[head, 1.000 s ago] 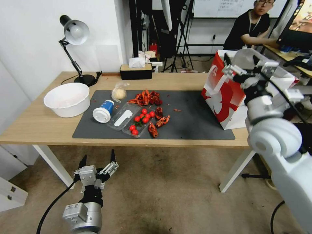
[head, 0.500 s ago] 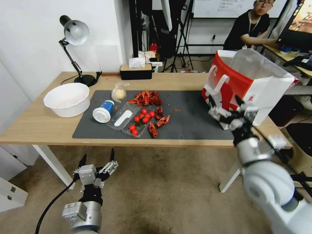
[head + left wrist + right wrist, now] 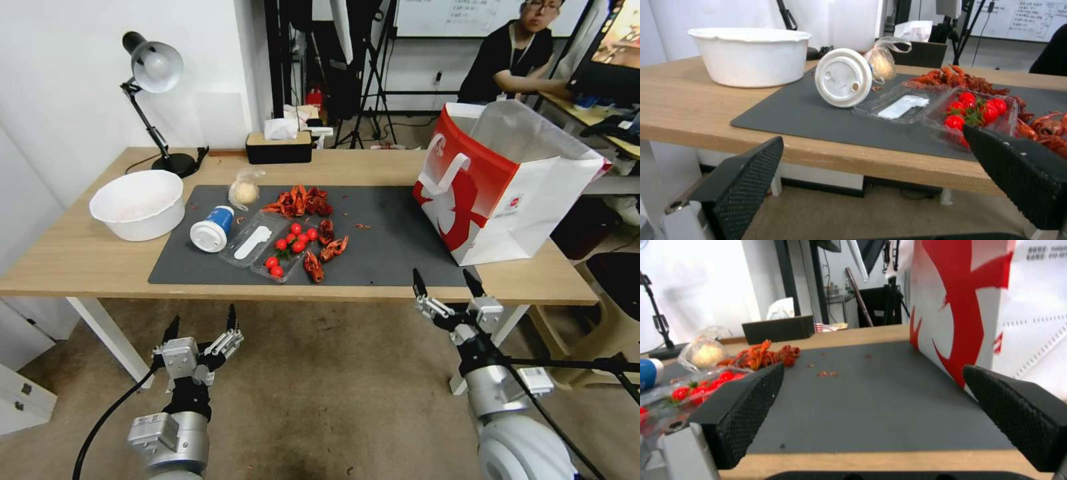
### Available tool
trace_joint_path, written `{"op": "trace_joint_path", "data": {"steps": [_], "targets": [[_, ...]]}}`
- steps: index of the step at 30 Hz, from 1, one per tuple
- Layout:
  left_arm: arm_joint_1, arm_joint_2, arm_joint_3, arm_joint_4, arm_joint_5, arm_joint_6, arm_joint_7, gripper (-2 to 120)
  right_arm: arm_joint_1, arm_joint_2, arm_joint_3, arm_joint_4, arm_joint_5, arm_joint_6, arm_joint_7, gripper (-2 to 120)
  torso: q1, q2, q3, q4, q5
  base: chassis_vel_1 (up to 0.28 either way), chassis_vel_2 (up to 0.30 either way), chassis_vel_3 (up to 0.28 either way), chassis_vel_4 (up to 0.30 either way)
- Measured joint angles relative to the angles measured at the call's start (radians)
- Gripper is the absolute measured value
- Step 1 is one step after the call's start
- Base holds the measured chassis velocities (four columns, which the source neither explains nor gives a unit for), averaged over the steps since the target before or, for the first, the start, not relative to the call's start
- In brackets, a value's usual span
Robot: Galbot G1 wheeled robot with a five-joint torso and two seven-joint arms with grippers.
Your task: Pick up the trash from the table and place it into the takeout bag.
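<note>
On the dark mat lies the trash: a blue-white lidded cup [image 3: 212, 229] on its side, a clear bag with a pale bun [image 3: 245, 191], a clear open box of cherry tomatoes [image 3: 289, 248] and red crayfish shells [image 3: 301, 200]. The red and white takeout bag [image 3: 497, 180] stands open at the table's right end. My right gripper [image 3: 445, 284] hangs open and empty just in front of the table's front edge, in front of the bag. My left gripper [image 3: 201, 325] is open and empty, low in front of the table's left part. The left wrist view faces the cup [image 3: 842, 77] and tomatoes [image 3: 977, 110].
A big white bowl [image 3: 138, 203] sits at the table's left, a desk lamp [image 3: 155, 73] behind it and a black tissue box [image 3: 279, 145] at the back edge. White table legs [image 3: 107, 331] stand beside my grippers. A person sits at a desk behind the bag.
My right gripper has come down from above the takeout bag's mouth to just in front of the table's front edge, still open. The left arm has not moved.
</note>
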Motion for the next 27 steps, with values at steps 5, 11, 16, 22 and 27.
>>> {"op": "trace_joint_path", "data": {"steps": [5, 11, 16, 22, 27], "targets": [[-0.006, 0.006, -0.002, 0.004, -0.009, 0.000, 0.000, 100, -0.026, 0.020, -0.008, -0.039, -0.021, 0.022, -0.008, 100, 0.000, 0.000, 0.000, 0.0001, 0.0000, 0.000, 0.000, 0.000, 0.000], [-0.029, 0.021, -0.013, 0.005, -0.020, 0.001, 0.001, 100, -0.041, 0.031, -0.009, -0.058, -0.025, 0.026, -0.012, 100, 0.000, 0.000, 0.000, 0.0000, 0.0000, 0.000, 0.000, 0.000, 0.000], [-0.089, 0.059, -0.041, -0.007, -0.079, 0.028, 0.005, 100, -0.056, 0.036, -0.004, -0.062, -0.026, 0.030, -0.013, 100, 0.000, 0.000, 0.000, 0.0001, 0.0000, 0.000, 0.000, 0.000, 0.000], [-0.163, 0.163, -0.063, -0.021, -0.214, 0.076, 0.009, 100, -0.073, 0.046, -0.005, -0.063, -0.041, 0.042, -0.017, 100, 0.000, 0.000, 0.000, -0.0001, 0.0001, 0.000, 0.000, 0.000, 0.000], [-0.199, 0.238, -0.071, -0.015, -0.287, 0.089, 0.009, 100, -0.075, 0.046, -0.001, -0.058, -0.044, 0.043, -0.018, 100, 0.000, 0.000, 0.000, -0.0001, 0.0001, 0.000, 0.000, 0.000, 0.000]]}}
